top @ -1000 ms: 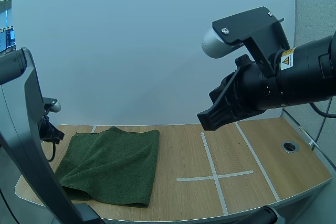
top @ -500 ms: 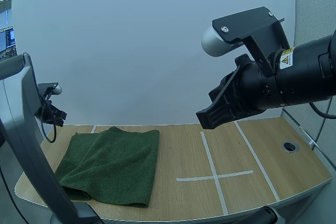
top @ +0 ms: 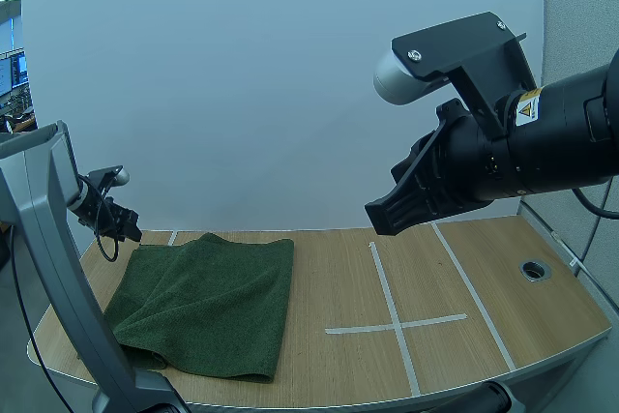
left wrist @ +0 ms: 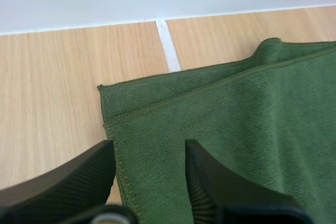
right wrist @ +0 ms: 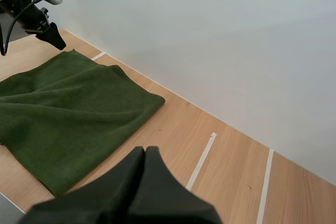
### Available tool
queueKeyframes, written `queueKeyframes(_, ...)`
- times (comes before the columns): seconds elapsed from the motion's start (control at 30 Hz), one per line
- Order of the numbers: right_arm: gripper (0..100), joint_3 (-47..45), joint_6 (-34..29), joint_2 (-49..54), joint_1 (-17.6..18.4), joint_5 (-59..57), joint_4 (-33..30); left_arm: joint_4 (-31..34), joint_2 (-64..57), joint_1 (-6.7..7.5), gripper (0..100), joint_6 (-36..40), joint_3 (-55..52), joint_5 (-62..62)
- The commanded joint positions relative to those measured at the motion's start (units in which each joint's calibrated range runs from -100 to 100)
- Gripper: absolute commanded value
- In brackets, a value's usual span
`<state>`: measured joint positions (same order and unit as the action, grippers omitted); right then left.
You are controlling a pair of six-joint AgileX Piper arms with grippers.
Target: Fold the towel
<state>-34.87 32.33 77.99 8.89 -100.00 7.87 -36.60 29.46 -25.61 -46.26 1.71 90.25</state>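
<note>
On light wood bench (top: 484, 287), left part: dark green terry towel (top: 208, 302), lying flat, doubled over, layers showing at far edge.
L hand (left wrist: 149, 150): fingers apart, nothing held, just over towel's far-left corner.
R hand (top: 375, 222): fingers pressed together, empty, raised over bench, well apart from towel.

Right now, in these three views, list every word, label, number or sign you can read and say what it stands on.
Sticker on the right arm: yellow warning triangle, its print too small to read.
Towel, table: no writing; only plain white tape lines.
</note>
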Motion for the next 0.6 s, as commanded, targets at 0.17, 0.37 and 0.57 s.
queueKeyframes(0.17,0,0.17,0.37,0.05,-0.34,0.0,0.0,1.39,4.81,0.26,69,1.77,5.66,-1.21)
queueKeyframes(0.37,0,0.17,0.4,0.05,-0.69,0.0,0.0,1.54,7.53,0.31,69,2.21,8.28,-1.58)
queueKeyframes(0.57,0,0.17,0.4,0.05,-0.77,0.0,0.0,1.28,9.21,0.96,69,2.21,8.51,-1.58)
